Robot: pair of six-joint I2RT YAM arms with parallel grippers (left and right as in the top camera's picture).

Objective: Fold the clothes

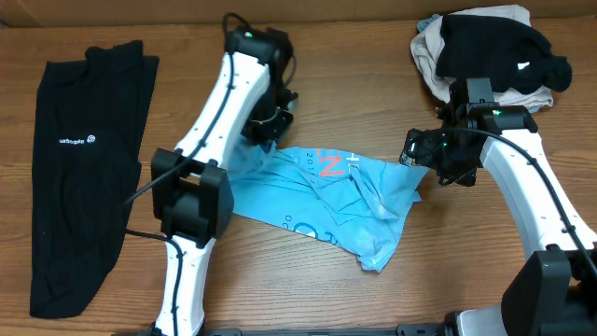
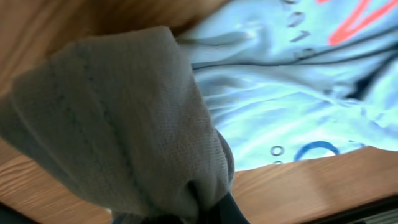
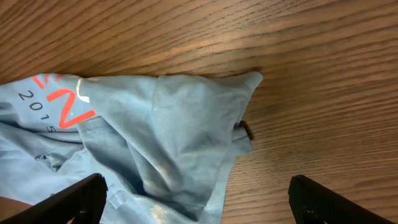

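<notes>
While my left gripper (image 1: pixel 265 135) pinches a bunched fold at the far left edge of the light blue T-shirt (image 1: pixel 326 201), my right gripper (image 1: pixel 415 151) hangs wide-jawed over its right corner.

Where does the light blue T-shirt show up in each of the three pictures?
Overhead: the light blue T-shirt lies crumpled mid-table, between the two arms.
Left wrist: it fills the upper right; a shaded bunch of its cloth looms at left.
Right wrist: it covers the lower left, one corner pointing up-right.
Shared landmark: the orange-red lettering, visible in all three.
</notes>
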